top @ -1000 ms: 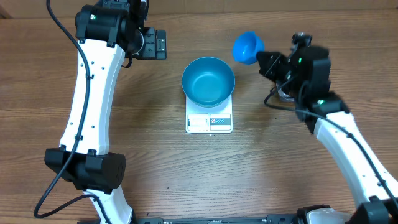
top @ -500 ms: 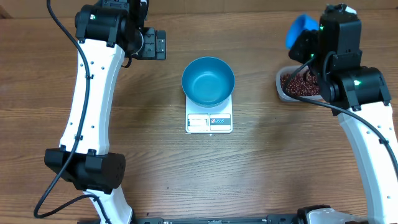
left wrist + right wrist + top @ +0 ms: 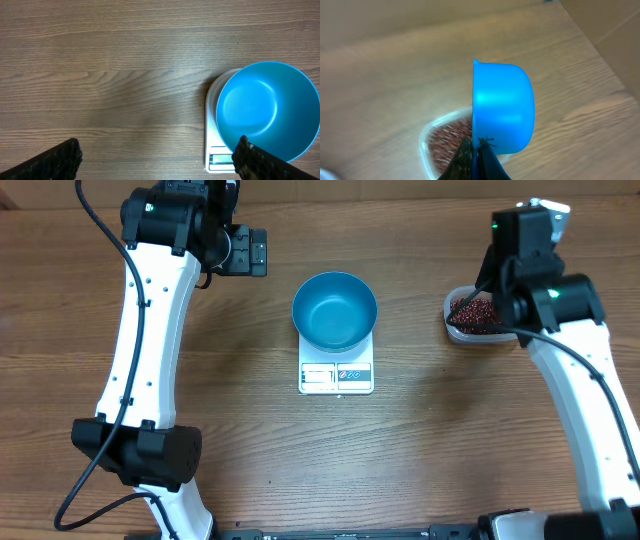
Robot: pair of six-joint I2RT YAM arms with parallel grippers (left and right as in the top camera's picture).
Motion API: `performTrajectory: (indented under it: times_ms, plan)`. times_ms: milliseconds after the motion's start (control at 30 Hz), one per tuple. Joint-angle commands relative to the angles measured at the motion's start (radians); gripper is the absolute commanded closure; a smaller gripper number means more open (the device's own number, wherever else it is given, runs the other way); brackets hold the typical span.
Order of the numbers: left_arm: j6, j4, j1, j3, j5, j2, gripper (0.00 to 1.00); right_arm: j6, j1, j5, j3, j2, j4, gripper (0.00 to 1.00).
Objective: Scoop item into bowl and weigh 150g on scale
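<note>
So the right pincer [image 3: 476, 148] is pressed together on the handle of the small blue plastic scoop [image 3: 502, 107], which is turned on its side with the cup sticking out past the fingertips. The loose dark red-brown beans [image 3: 447, 142] sit in the clear rounded plastic tub [image 3: 422, 150] right below the scoop, just left of the fingertips in the wrist view. From overhead the arm covers the far end of the tub, and the scoop is hidden under the wrist, so I can't tell whether it touches the beans.

The round bright blue bowl [image 3: 335, 310] is empty and sits on the flat white square scale [image 3: 336, 376] in the middle of the wooden table [image 3: 450, 440], well apart from the tub. The left pincer [image 3: 157, 150] is spread wide, holding nothing, up by the far left of the bowl.

Compared to a second ago, the right arm has swung away from the bowl's upper right side, scoop in hand, over to the tub. Half a second ago the scoop showed beyond the tub. The left arm, bowl and scale haven't budged.
</note>
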Motion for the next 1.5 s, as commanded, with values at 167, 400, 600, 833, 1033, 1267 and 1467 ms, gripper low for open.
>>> performTrajectory:
  times_ms: [167, 400, 600, 833, 1033, 1267, 1467]
  plan:
    - [0.016, -0.003, 0.002, 0.017, 0.020, -0.011, 0.05, -0.101, -0.005, 0.068, 0.023, 0.130, -0.010, 0.96]
    - [0.108, -0.014, -0.006, 0.017, 0.030, -0.011, 0.96, -0.087, -0.007, 0.037, 0.023, 0.134, -0.003, 0.96]
    - [0.281, -0.044, -0.071, 0.016, 0.108, -0.011, 0.95, -0.082, -0.007, 0.021, 0.023, 0.134, 0.016, 0.96]
    - [0.395, -0.032, -0.190, 0.011, 0.167, -0.011, 0.96, -0.029, -0.010, -0.005, 0.023, 0.134, 0.056, 0.96]
    - [0.424, 0.008, -0.289, -0.062, 0.188, -0.011, 0.95, -0.021, -0.055, -0.110, 0.023, 0.134, 0.077, 0.96]
    - [0.465, 0.133, -0.379, -0.267, 0.178, -0.011, 0.96, 0.001, -0.126, -0.191, 0.023, 0.134, 0.089, 0.96]
    - [0.517, 0.271, -0.469, -0.431, 0.172, -0.011, 0.96, 0.001, -0.174, -0.252, 0.023, 0.134, 0.096, 0.96]
